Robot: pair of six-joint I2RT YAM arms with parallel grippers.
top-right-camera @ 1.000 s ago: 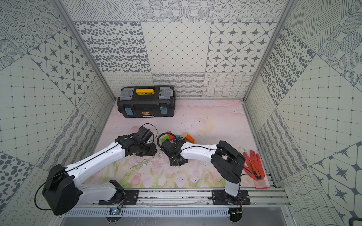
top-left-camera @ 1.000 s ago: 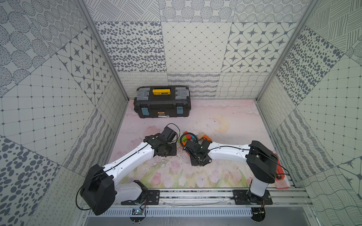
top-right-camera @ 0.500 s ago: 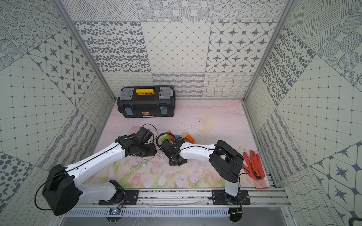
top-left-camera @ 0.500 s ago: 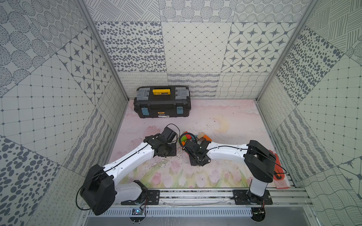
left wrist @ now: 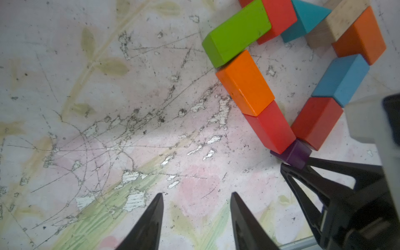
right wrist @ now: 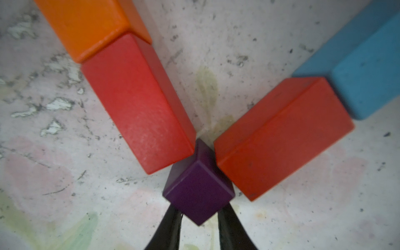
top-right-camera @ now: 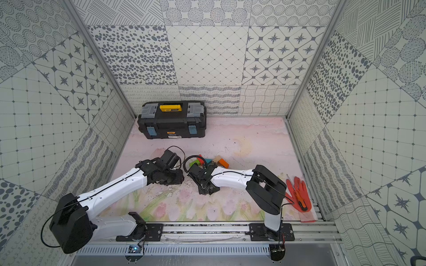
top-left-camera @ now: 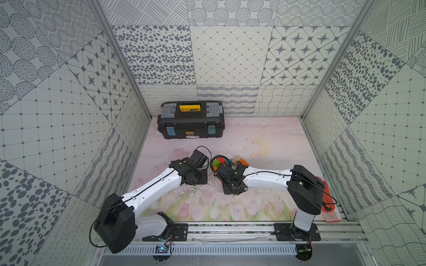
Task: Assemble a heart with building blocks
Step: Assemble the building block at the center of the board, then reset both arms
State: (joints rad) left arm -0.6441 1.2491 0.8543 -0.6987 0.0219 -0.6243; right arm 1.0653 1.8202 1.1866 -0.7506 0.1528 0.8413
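Observation:
The heart (left wrist: 245,83) lies as a hollow outline of building blocks: green (left wrist: 236,32), orange, red (left wrist: 270,127), red (left wrist: 317,121), blue (left wrist: 344,79), orange (left wrist: 360,35), plain wood (left wrist: 333,26), a teal triangle (left wrist: 307,17) and another red. The purple cube (right wrist: 198,192) sits corner-on at the tip, wedged between the two red bricks (right wrist: 138,104). My right gripper (right wrist: 198,208) is shut on the purple cube (left wrist: 294,154). My left gripper (left wrist: 197,193) stands open over bare mat, beside the heart, with nothing in it. In both top views the wrists hide most of the blocks (top-left-camera: 216,163) (top-right-camera: 223,163).
A black toolbox with a yellow handle (top-left-camera: 190,121) stands at the back left of the mat. A flat red piece with a screwdriver on it (top-right-camera: 297,195) lies at the right edge. Patterned walls close three sides, and a metal rail (top-left-camera: 230,228) runs along the front.
The right arm's elbow has edged slightly left. Both grippers and the blocks stay as they were.

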